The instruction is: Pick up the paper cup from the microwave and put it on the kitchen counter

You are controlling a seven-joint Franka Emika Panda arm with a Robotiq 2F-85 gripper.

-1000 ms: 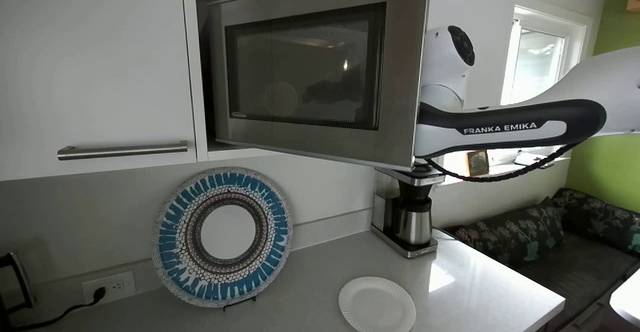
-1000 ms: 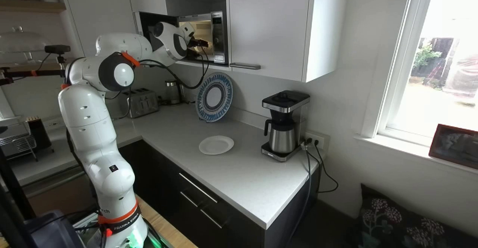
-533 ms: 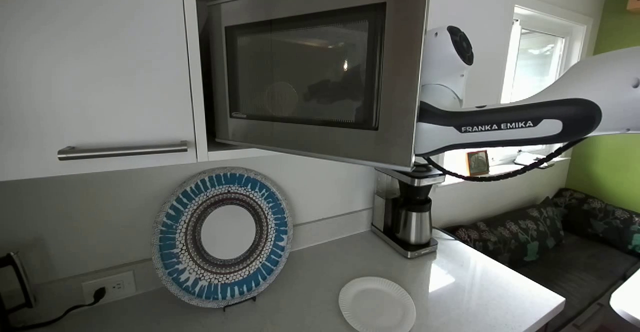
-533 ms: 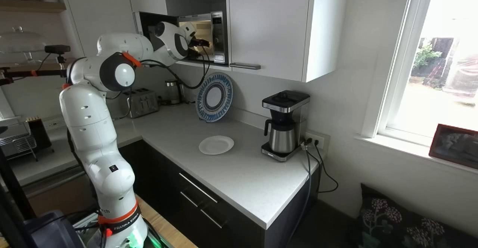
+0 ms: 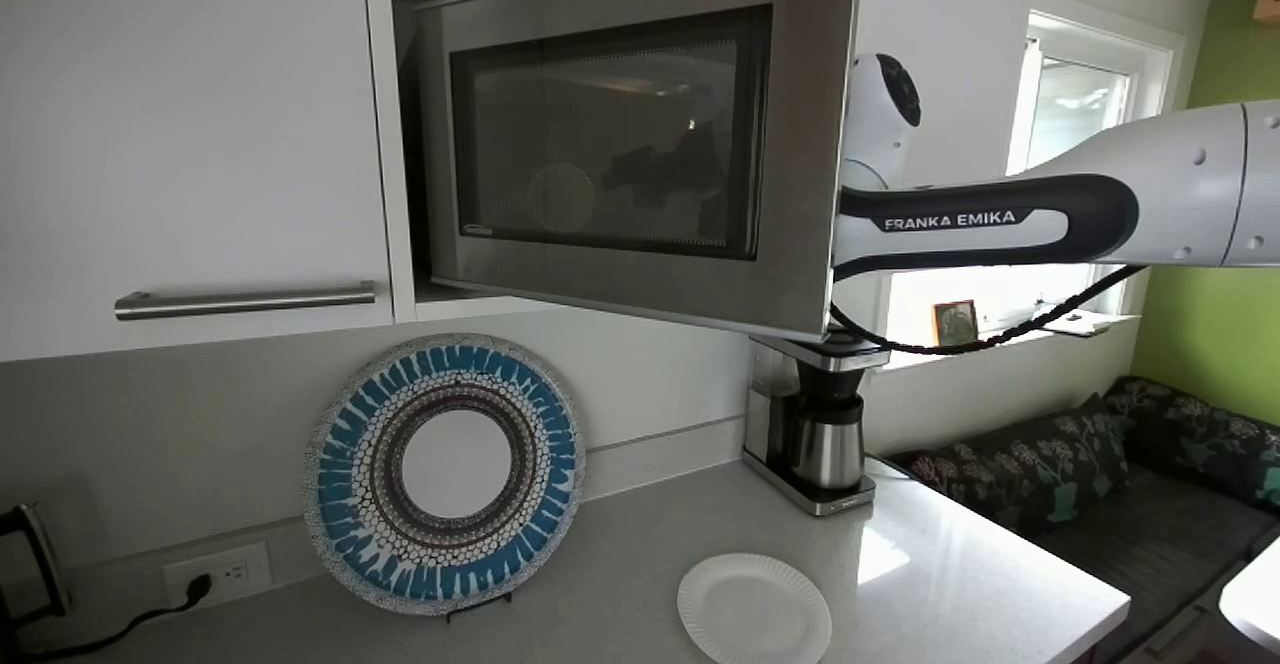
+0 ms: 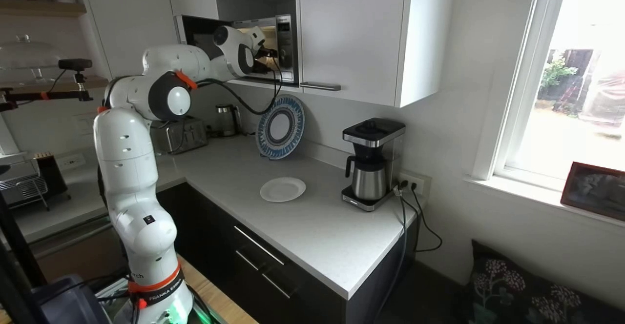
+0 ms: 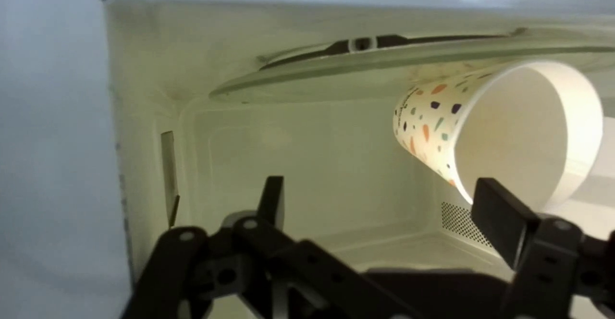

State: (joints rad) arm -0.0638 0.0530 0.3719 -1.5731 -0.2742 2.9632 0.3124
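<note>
In the wrist view, which looks upside down, the speckled cream paper cup (image 7: 427, 127) seems to lie on its side on the glass turntable, mouth toward the camera. My gripper (image 7: 382, 180) is open with nothing between its fingers. The right finger (image 7: 499, 223) overlaps the cup's rim in the picture; contact cannot be told. The microwave (image 6: 284, 46) stands in the upper cabinet with its door (image 5: 800, 144) swung open, and my hand is at its lit opening. Both exterior views hide the cup. Below spreads the white kitchen counter (image 6: 298, 226).
A white paper plate (image 6: 283, 189) lies on the counter. The coffee maker (image 6: 369, 177) stands near the wall, and a blue patterned plate (image 6: 266, 133) leans at the back. The open door flanks my arm, and the cabinet door (image 6: 351, 31) closes off the other side.
The arm has advanced toward the microwave, carrying the hand further to the opening. In the exterior view past the door, it has shifted left. The gripper's opening looks unchanged.
</note>
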